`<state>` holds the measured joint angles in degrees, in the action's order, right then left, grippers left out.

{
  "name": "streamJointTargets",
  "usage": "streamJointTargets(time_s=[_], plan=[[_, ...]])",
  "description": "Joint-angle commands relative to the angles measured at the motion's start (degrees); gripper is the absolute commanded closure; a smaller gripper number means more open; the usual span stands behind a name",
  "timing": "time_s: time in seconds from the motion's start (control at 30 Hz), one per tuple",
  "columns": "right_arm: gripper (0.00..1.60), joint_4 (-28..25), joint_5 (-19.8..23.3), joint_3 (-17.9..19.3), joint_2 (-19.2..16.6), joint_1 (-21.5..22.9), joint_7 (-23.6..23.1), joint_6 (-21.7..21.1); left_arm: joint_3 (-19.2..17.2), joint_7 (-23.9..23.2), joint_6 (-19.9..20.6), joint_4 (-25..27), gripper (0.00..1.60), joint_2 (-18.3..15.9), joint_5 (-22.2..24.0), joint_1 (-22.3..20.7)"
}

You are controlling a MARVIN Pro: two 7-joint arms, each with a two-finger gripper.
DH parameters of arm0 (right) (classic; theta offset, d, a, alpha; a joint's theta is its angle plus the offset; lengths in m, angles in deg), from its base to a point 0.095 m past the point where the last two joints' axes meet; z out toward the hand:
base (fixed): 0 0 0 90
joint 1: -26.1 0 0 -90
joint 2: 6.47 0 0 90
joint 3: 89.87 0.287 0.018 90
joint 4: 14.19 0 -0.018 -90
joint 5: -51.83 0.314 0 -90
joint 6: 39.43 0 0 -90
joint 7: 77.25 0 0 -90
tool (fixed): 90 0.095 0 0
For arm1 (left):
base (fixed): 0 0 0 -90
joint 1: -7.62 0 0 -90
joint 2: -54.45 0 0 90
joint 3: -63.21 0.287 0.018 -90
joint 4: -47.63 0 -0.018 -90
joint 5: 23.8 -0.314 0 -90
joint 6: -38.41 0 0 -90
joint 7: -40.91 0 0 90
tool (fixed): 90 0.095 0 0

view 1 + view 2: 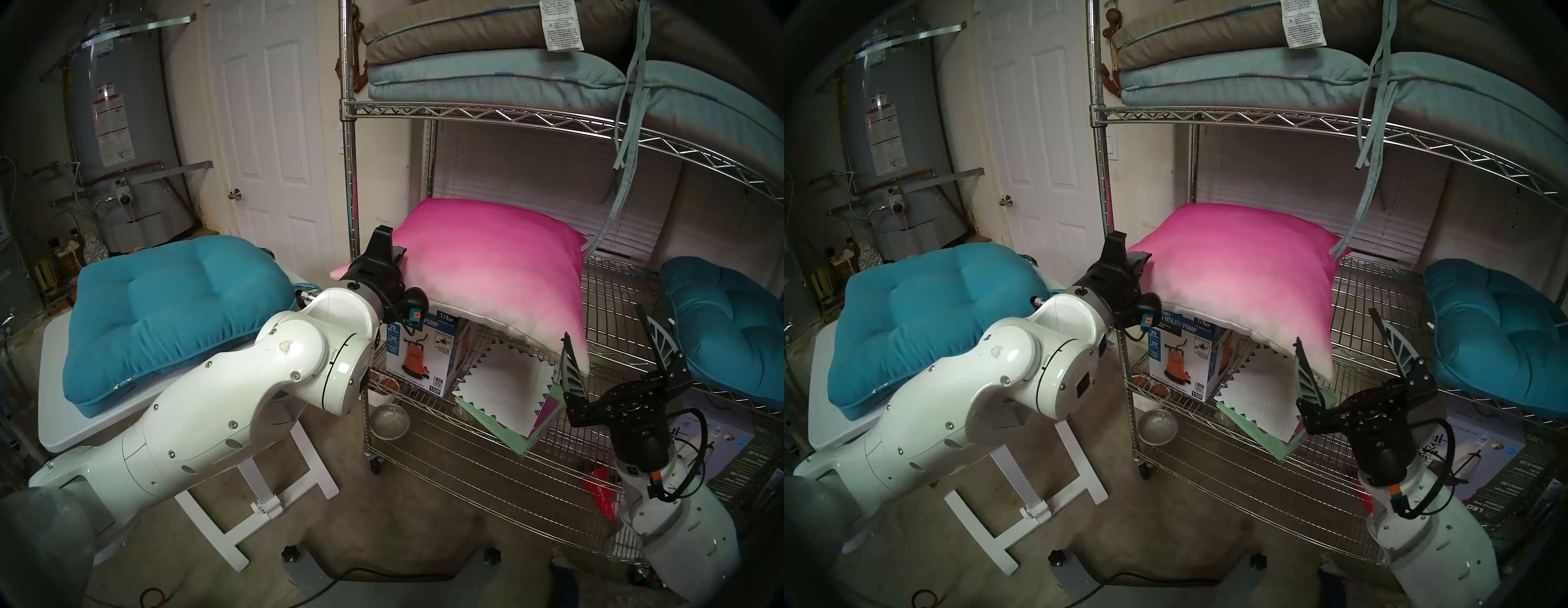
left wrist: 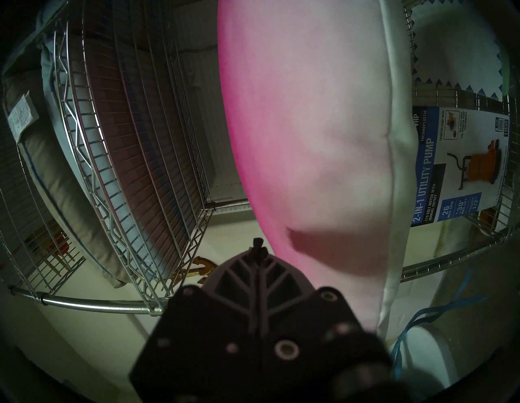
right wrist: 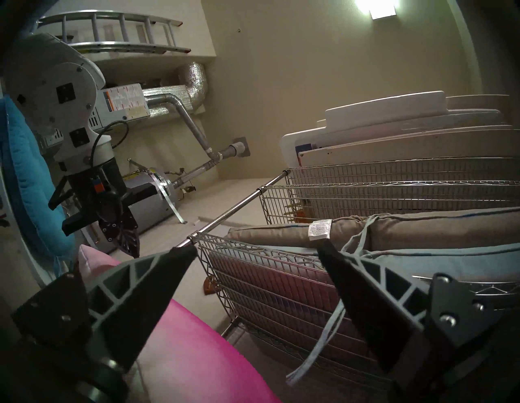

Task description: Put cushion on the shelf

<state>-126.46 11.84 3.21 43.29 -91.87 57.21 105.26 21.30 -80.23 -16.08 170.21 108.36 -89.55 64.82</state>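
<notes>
Cushion (image 1: 488,271) on wire shelf (image 1: 615,297) (garage)

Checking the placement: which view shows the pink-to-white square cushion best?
Head stereo left: the whole pink-to-white square cushion lies on the chrome wire shelf. Head stereo right matches; wrist views show only parts.

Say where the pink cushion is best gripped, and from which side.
Probably the white front corner of the cushion, approached from the front: it tapers thin and overhangs the edge of the shelf, beside the open right gripper.
</notes>
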Motion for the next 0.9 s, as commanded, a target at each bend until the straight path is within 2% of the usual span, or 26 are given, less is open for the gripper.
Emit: streamJointTargets(time_s=[0.0,0.1,0.13,0.17,0.57,0.87], plan=[[0.00,1.37,0.69,-3.28,0.15,6.98,-1.29,-1.97,-0.83,0.23,0.01,0.87,1.60,0.12,-0.09,-0.95],[0.48,2.13,1.04,-4.34,0.31,8.50,-2.17,-2.83,-0.80,0.24,-0.04,0.86,1.60,0.13,-0.10,-1.01],[0.68,2.35,1.12,-4.58,0.44,9.01,-2.52,-3.28,-0.78,0.17,-0.05,0.93,1.60,0.10,-0.13,-1.07],[1.60,2.79,1.17,-4.97,0.60,9.83,-2.76,-3.38,-0.77,0.12,-0.04,0.98,1.60,0.08,-0.15,-1.10],[1.60,6.08,2.28,-7.39,2.51,16.55,-6.52,-5.30,-0.97,-0.12,0.61,1.38,1.60,-0.65,-0.35,-0.57],[1.60,9.86,1.58,-10.00,5.40,21.80,-8.97,-5.06,-1.65,0.80,0.31,-1.18,1.60,0.26,0.44,-1.35]])
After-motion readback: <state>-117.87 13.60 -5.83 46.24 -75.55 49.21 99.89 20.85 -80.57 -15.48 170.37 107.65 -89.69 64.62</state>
